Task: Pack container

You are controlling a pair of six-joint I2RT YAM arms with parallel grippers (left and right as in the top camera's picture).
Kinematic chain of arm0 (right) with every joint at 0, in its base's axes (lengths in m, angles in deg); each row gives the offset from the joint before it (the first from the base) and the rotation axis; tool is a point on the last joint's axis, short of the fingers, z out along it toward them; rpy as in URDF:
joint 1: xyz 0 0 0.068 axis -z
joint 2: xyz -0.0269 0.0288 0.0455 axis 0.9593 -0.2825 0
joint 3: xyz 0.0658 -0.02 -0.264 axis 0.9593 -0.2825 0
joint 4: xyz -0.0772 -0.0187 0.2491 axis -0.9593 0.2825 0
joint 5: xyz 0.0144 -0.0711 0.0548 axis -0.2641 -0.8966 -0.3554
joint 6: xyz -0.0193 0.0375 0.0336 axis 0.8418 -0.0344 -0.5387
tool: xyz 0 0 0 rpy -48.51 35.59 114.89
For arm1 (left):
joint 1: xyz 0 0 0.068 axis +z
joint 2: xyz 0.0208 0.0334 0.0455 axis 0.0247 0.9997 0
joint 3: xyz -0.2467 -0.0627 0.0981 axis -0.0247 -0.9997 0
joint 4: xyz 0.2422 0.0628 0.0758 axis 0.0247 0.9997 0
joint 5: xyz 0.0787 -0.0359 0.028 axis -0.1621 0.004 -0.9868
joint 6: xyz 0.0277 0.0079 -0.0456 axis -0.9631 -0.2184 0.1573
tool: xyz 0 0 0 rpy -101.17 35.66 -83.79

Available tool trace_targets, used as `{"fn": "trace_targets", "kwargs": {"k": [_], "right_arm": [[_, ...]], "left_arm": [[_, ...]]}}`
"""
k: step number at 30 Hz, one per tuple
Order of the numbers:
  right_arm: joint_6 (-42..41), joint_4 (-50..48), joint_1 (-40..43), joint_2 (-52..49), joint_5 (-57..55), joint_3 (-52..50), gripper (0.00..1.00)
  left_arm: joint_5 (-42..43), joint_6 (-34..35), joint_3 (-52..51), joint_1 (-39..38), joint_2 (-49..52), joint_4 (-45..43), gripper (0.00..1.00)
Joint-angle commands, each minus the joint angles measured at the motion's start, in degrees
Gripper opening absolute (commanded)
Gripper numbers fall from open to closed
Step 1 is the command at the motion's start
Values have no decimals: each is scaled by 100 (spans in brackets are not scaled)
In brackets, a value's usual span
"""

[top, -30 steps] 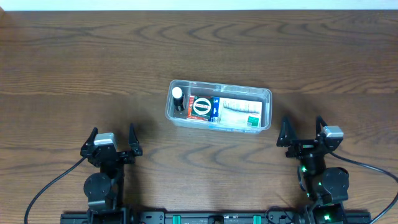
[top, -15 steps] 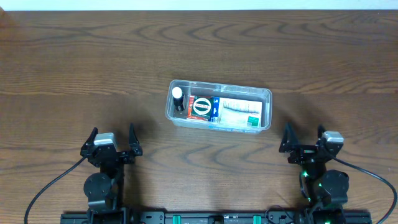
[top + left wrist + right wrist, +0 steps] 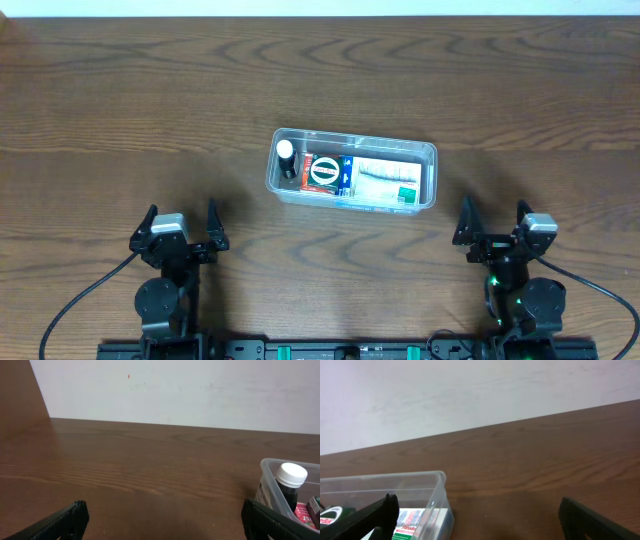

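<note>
Black and spread wide, the left end effector (image 3: 181, 210) and right end effector (image 3: 492, 206) sit nearest the base, each holding nothing. Beyond them, at the middle of the table (image 3: 120, 120), lies the container (image 3: 356, 141): clear plastic, rounded corners, no lid. Inside, a bottle (image 3: 287, 152) with a white cap stands at its left end, a red box (image 3: 323, 172) beside it, then a white-and-green box (image 3: 385, 180). Packing looks done, I judge: no loose item shows, so the next move calls for little beyond parking.
</note>
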Motion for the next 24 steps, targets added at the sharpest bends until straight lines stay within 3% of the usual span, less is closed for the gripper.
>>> {"fn": "trace_targets", "kwargs": {"k": [1,15,24], "right_arm": [[98,33,125,57,81,-15,99],[125,26,122,24,81,-15,99],[1320,4,114,26,420,-15,99]], "left_arm": [[-46,-15,-87,26,-31,221,98],[-46,-15,-87,26,-31,221,98],[-46,-15,-87,26,-31,221,98]]}}
